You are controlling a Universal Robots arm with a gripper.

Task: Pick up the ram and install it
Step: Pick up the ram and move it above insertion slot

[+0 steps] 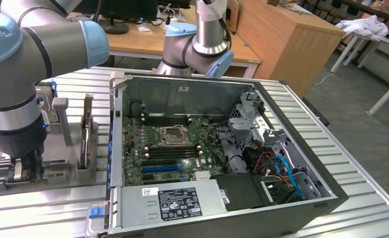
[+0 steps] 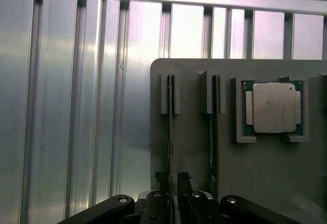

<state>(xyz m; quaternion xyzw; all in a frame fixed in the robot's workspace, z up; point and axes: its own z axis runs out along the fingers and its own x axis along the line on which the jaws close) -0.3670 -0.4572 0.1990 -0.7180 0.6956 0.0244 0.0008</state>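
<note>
The ram [image 2: 169,132], upright along one edge of the holder [image 2: 194,150], is not yet clamped by the gripper [image 2: 172,179]; a skewed hold could jam it there.

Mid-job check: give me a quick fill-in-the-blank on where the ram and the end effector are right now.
1. In the wrist view, the gray holder carries ___ thin boards on edge beside the processor.
2. The end effector is at the ram, the board ___ from the processor.
3. The holder lies on the exterior view's ___ of the open case.
4. The long expansion slot on the motherboard is ___.
Missing words: two; farther; left; blue.
</note>
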